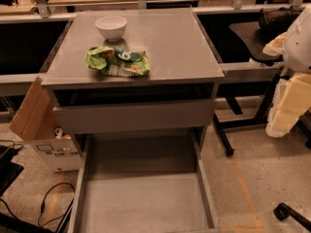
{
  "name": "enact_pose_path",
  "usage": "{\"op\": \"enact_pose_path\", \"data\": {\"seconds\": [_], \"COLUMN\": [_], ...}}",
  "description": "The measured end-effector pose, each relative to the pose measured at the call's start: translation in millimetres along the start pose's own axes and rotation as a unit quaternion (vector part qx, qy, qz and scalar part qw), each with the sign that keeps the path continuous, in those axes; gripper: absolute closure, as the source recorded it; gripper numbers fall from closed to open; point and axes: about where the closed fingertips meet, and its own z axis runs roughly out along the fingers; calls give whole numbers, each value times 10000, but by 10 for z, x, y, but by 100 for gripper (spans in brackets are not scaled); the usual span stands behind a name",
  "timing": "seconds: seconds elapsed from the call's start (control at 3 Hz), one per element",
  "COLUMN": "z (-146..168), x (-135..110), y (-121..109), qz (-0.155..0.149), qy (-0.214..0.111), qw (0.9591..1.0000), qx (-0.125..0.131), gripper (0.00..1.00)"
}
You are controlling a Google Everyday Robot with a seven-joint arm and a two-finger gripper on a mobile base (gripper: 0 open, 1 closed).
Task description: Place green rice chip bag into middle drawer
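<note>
The green rice chip bag (117, 61) lies crumpled on the grey cabinet top (175, 42), near its front left, just in front of a white bowl (111, 27). The middle drawer (141, 198) is pulled out wide at the bottom of the view, and its flat grey floor is bare. Above it is a drawer with a plain tall grey front panel (133, 115), slightly out. My white arm (297, 47) is at the right edge. Its pale yellow gripper (274, 18) hangs at the top right, well to the right of the cabinet and far from the bag.
An open white carton with a raised brown flap stands at the cabinet's left side. Cables (48, 203) run over the floor at the lower left. A dark stand with legs (252, 38) is on the right, and a caster (282, 211) at the lower right.
</note>
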Motion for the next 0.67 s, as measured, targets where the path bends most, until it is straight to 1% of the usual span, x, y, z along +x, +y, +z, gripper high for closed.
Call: {"op": "enact_pose_path", "data": {"seconds": [0.33, 0.67], "z": [17, 167], "x": [-12, -111], "y": [-19, -180], "qz": [1, 4], "qy": [-46, -435], "qw": [10000, 9990], "qx": [16, 133], "gripper": [0, 0]}}
